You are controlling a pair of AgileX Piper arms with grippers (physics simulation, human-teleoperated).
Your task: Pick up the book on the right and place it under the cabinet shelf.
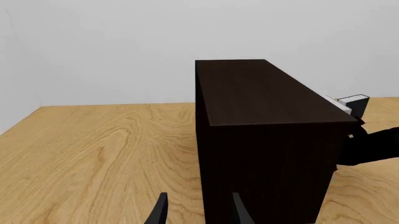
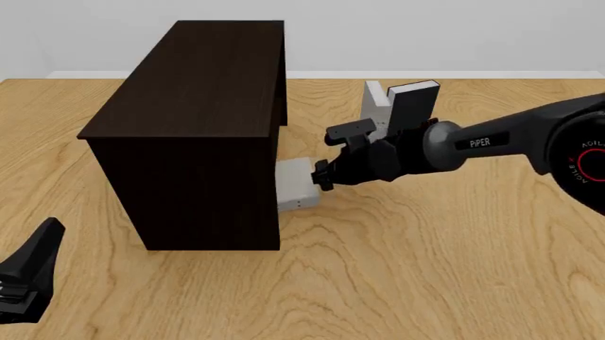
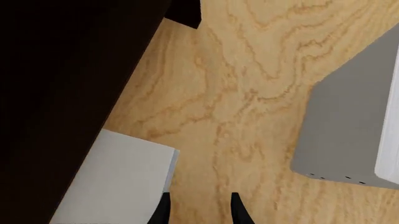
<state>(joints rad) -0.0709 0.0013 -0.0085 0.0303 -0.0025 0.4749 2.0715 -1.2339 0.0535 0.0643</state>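
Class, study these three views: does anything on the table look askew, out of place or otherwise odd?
Only one thing: the light-grey book lies flat, half tucked into the dark cabinet, its outer end still sticking out beside the right gripper. Nothing looks spilled or damaged.

A broad wooden worktop (image 2: pixel 426 283) fills the room's lower half, pale honey-coloured with sweeping, darker grain loops running across it. Behind its far edge stands a plain wall (image 2: pixel 426 35), flat light grey with a faint bluish cast, meeting the worktop along a thin pale strip. In the left wrist view a corner shows where two walls join. The light is soft, even, nearly shadowless.
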